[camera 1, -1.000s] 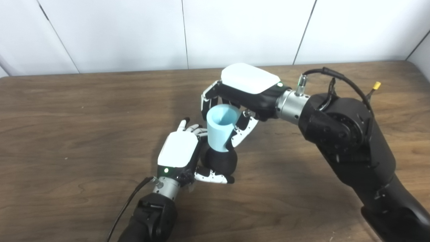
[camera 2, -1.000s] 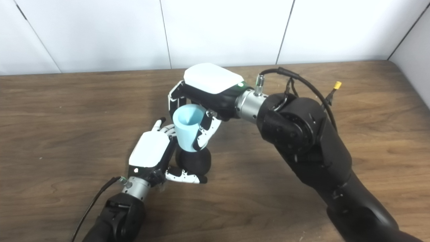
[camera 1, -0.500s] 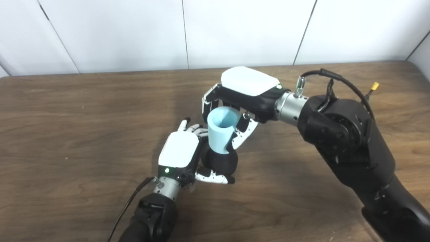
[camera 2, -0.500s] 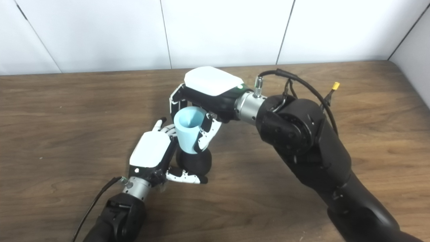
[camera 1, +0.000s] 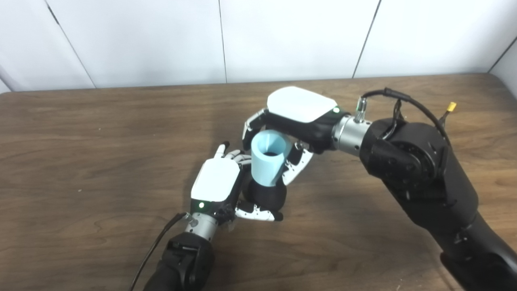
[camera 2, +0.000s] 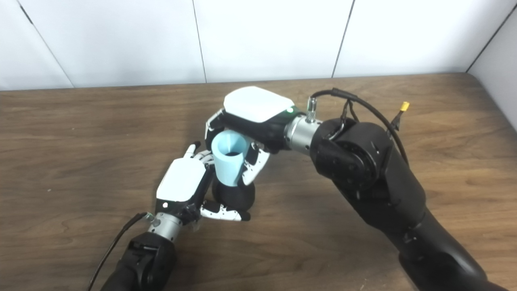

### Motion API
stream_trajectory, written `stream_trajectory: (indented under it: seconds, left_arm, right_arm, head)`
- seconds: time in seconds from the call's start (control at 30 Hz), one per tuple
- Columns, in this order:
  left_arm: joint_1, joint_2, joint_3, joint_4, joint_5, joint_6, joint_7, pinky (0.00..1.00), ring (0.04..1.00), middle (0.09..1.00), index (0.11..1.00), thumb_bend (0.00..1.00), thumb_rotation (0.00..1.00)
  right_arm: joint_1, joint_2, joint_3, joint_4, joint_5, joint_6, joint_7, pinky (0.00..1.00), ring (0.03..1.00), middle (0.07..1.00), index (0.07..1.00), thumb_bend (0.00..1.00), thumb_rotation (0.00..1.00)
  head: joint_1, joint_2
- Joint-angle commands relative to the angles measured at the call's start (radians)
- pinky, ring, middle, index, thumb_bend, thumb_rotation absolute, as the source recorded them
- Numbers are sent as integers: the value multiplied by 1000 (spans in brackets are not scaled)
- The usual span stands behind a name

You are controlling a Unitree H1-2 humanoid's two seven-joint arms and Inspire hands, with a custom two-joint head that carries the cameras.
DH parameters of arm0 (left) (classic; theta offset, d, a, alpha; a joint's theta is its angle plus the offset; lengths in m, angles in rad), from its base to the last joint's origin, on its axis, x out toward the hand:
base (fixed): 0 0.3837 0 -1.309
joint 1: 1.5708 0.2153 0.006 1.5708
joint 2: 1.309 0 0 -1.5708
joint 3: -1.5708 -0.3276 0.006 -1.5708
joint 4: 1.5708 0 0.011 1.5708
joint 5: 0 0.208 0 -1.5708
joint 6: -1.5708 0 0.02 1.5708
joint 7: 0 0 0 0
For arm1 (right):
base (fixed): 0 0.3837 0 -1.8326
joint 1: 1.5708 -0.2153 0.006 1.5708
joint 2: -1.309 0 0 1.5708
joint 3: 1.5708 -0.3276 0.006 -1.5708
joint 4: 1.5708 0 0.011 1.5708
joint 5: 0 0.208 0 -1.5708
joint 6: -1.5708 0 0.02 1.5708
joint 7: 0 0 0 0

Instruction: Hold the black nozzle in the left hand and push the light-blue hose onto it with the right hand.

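Left hand (camera 1: 216,182) wrapped around the black nozzle (camera 1: 265,195), thumb hooked under the front of it, and the right hand (camera 1: 297,115) clamped on the light-blue hose (camera 1: 267,159), which stands nearly upright directly above the left hand's thumb with its lower end seated on the nozzle. The left eye view looks down the hose's open mouth and shows a dark bore inside; the right eye view catches the same mouth from further round, and rather less of the right hand's fingers (camera 2: 253,163) curling down the hose's far side. Against a second ago the right hand has come lower and the hose has dropped with it, leaving less of the nozzle's top showing, and that dark bore is now visible where the inside looked plain blue. Around the hands there is only the brown wooden table (camera 1: 80,161). The right forearm (camera 1: 412,161) hides the table behind it.
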Motion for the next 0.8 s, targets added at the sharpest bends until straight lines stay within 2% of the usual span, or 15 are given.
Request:
stream_trajectory:
  seconds: [0.0, 0.17, 0.43, 0.77]
  left_arm:
    - [15, 0, -12, 3, 2, -1, -43, 1000, 856, 763, 484, 524, 53]
    - [16, 0, -10, 2, -4, -3, -44, 1000, 857, 763, 484, 524, 53]
    - [17, 0, -11, 1, -2, -2, -44, 1000, 857, 762, 484, 524, 53]
    - [17, -3, -12, 3, 0, 1, -48, 1000, 856, 761, 484, 524, 53]
  right_arm:
    - [-31, -6, -17, -10, 4, -19, -14, 503, 592, 658, 651, 925, 180]
    - [-34, -7, -18, -10, 13, -22, -13, 529, 615, 671, 668, 954, 214]
    - [-39, -6, -17, -16, 15, -7, -2, 607, 724, 779, 766, 1000, 265]
    - [-43, -4, -35, -9, 32, -26, -27, 598, 694, 740, 763, 1000, 276]
  head:
    - [-1, 1]
    - [-2, 1]
    - [-2, 4]
    - [1, 2]
